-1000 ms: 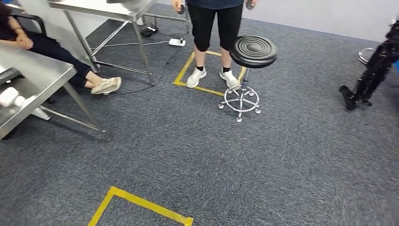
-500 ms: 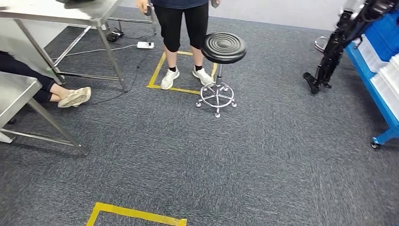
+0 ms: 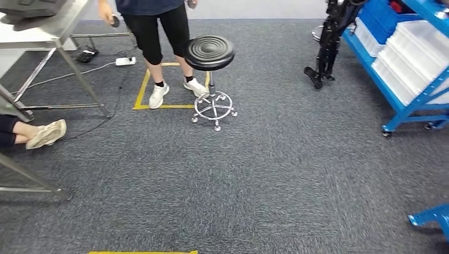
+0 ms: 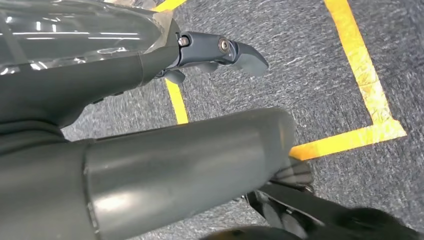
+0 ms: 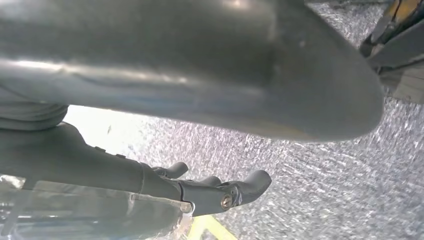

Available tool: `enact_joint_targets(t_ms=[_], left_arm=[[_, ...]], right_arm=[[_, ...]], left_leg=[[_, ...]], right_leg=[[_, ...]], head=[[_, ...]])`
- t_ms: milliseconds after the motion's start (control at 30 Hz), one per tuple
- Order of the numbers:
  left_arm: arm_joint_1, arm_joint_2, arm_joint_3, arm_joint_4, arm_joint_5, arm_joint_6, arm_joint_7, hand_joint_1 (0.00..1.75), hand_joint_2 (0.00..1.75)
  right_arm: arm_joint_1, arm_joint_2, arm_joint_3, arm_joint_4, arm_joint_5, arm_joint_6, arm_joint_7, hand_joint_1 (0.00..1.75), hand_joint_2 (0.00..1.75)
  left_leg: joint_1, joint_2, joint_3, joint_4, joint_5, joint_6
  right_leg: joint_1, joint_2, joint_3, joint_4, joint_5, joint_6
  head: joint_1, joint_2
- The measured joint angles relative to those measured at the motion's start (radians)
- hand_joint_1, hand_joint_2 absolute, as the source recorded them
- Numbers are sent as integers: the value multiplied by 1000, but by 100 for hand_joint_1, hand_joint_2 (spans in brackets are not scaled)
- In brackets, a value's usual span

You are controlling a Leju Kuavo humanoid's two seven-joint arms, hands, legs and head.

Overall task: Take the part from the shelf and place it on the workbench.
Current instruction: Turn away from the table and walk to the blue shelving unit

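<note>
Hanging low: left robot hand (image 4: 220, 52) dangles over the grey carpet (image 3: 254, 174) beside yellow floor tape (image 4: 362, 65), dark fingers (image 4: 245, 55) stretched out and apart, holding nothing — free for a pick, I'd say.
Right side: right robot hand (image 5: 220, 192) hangs over the carpet too, fingers (image 5: 252, 182) loosely extended, nothing in them.
Mid floor: a black stool (image 3: 210, 53) on its chrome base stands just beside a taped yellow square (image 3: 143, 87), and a person (image 3: 153, 32) stands in that square, likely a marked spot for watching.
Left edge: a steel counter (image 3: 47, 34) — probably the drop-off — with a seated person's shoe (image 3: 46, 133) nearer in.
Far right: the blue shelf (image 3: 394, 92) on castors carries white bins (image 3: 413, 50); the part must sit there, but I cannot pick it out.
Stage: approach to the shelf, nothing fetched yet.
</note>
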Motion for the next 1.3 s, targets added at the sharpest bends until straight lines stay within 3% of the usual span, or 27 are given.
enact_joint_targets(t_ms=[33, 67, 100, 167, 233, 300, 367, 433, 500, 533, 567, 633, 700, 733, 800, 867, 933, 1000, 1033, 1067, 1100, 1167, 1233, 1300], left_arm=[[-1, -1, -1, 0, -2, 1, 3, 0, 0], [-4, -2, -3, 0, -5, 2, 7, 0, 0], [-7, -3, -4, 0, -7, 2, 9, 0, 0], [-12, -4, -9, 0, -10, 2, 14, 0, 0], [-17, -5, -14, 0, -15, 1, 18, 0, 0], [-24, -6, -21, 0, -21, -1, 23, 0, 0], [-29, -6, -26, 0, -25, -1, 27, 0, 0], [-29, -5, -28, 0, -27, -1, 30, 0, 0], [-29, -4, -30, 0, -27, -1, 31, 0, 0], [-30, -4, -31, 0, -27, -1, 31, 0, 0], [-31, -5, -31, 0, -27, -1, 31, 0, 0], [-34, -5, -32, 0, -28, -1, 31, 0, 0], [-36, -5, -32, 0, -29, -1, 32, 0, 0], [-38, -5, -32, 0, -29, -1, 33, 0, 0], [-43, -6, -33, 0, -30, -1, 34, 0, 0], [-48, -8, -34, -1, -31, -1, 34, 0, 0], [-48, -9, -38, -1, -33, -1, 34, 0, 0], [-44, -10, -43, -1, -36, -1, 34, 0, 0], [-43, -10, -44, -1, -36, -1, 34, 0, 0], [-42, -10, -46, -1, -37, -1, 34, 0, 0], [-42, -9, -47, -1, -37, -1, 34, 0, 0], [-42, -9, -48, -1, -37, -1, 33, 0, 0], [-42, -10, -48, 0, -37, -1, 32, 0, 0], [-42, -10, -48, 0, -36, -1, 31, 0, 0]], right_arm=[[0, 0, 0, 0, -3, 0, 1, 0, 0], [0, -1, 0, 0, -7, 0, 2, 0, 0], [0, -1, 0, 0, -10, 0, 2, 0, 0], [-2, -1, -1, 0, -17, 0, 2, 0, 0], [0, -1, -1, 0, -25, -3, 3, 0, 0], [7, -1, -2, 0, -31, -8, 4, 0, 0], [10, 0, -2, 0, -34, -12, 5, 0, 0], [8, 2, -2, 0, -36, -15, 6, 0, 0], [7, 5, -2, 0, -36, -16, 6, 0, 0], [7, 6, -2, 0, -36, -16, 6, 0, 0], [9, 7, -2, 0, -36, -16, 6, 0, 0], [9, 7, -2, 0, -36, -16, 8, 0, 0], [6, 7, -2, 0, -36, -17, 9, 0, 0], [5, 7, -2, 0, -36, -17, 9, 0, 0], [5, 7, -2, 1, -35, -18, 9, 0, 0], [5, 7, -2, 1, -35, -18, 9, 0, 0], [3, 6, -2, 1, -35, -18, 9, 0, 0], [2, 5, -3, 2, -36, -19, 9, 0, 0], [3, 5, -3, 2, -37, -19, 9, 0, 0], [4, 6, -3, 2, -37, -19, 9, 0, 0], [5, 6, -3, 2, -38, -19, 9, 0, 0], [4, 6, -4, 2, -39, -19, 9, 0, 0], [2, 6, -4, 2, -40, -18, 9, 0, 0], [5, 6, -4, 2, -40, -18, 9, 0, 0]], left_leg=[[0, -5, -5, 1, 15, 1], [1, -10, 9, -35, 48, 2], [3, -22, 34, -96, 87, 4], [6, -65, 80, -203, 131, 5], [2, -84, 92, -234, 131, 8], [-2, -62, 96, -242, 138, 22], [-2, -36, 102, -252, 146, 38], [-6, -6, 104, -257, 149, 46], [-9, 26, 103, -257, 148, 48], [-9, 40, 103, -257, 147, 47], [-9, 51, 104, -257, 145, 46], [-10, 72, 110, -256, 139, 40], [-15, 92, 117, -256, 131, 28], [-18, 101, 120, -257, 128, 22], [-15, 114, 129, -259, 123, 12], [-10, 78, 121, -231, 98, 3], [-7, 18, 72, -127, 40, 1], [-7, -4, 6, -5, -5, 1], [-7, -7, -12, 18, 0, 1], [-7, -9, -11, 1, 25, 2], [-5, -15, 8, -49, 65, 4], [1, -53, 61, -177, 129, 5], [0, -80, 86, -238, 142, 8], [-5, -64, 89, -246, 144, 20]], right_leg=[[2, 14, 1, 1, 0, 0], [3, 29, 3, 2, 0, 0], [3, 43, 5, 3, 0, 1], [7, 67, 1, 9, 0, 5], [8, 88, -8, 11, 4, 18], [4, 100, -20, 11, 8, 32], [6, 58, -46, 49, -11, 35], [6, 2, -104, 165, -63, 30], [2, -15, -161, 279, -101, 32], [0, -19, -167, 292, -100, 39], [-3, -24, -150, 262, -85, 47], [-4, -58, -76, 125, -37, 61], [3, -91, -22, 27, -6, 55], [8, -95, -15, 15, -1, 48], [5, -72, -15, 12, 3, 34], [-4, -52, -11, 5, 6, 18], [-6, -32, -8, 3, 7, 5], [-1, -7, -9, 3, 7, -2], [1, 7, -8, 3, 7, -4], [2, 22, -6, 4, 7, -3], [2, 36, -4, 4, 7, -3], [5, 62, -3, 8, 7, 1], [7, 84, -9, 9, 9, 12], [5, 107, -19, 5, 16, 28]], head=[[0, 0], [0, 0], [0, 0], [1, 0], [1, 0], [1, 0], [4, 0], [7, 0], [8, 0], [8, 0], [8, 0], [9, 0], [9, 0], [10, 0], [10, 0], [6, 0], [2, 0], [1, 0], [1, 0], [1, 0], [1, 0], [2, 0], [2, 0], [2, 0]])
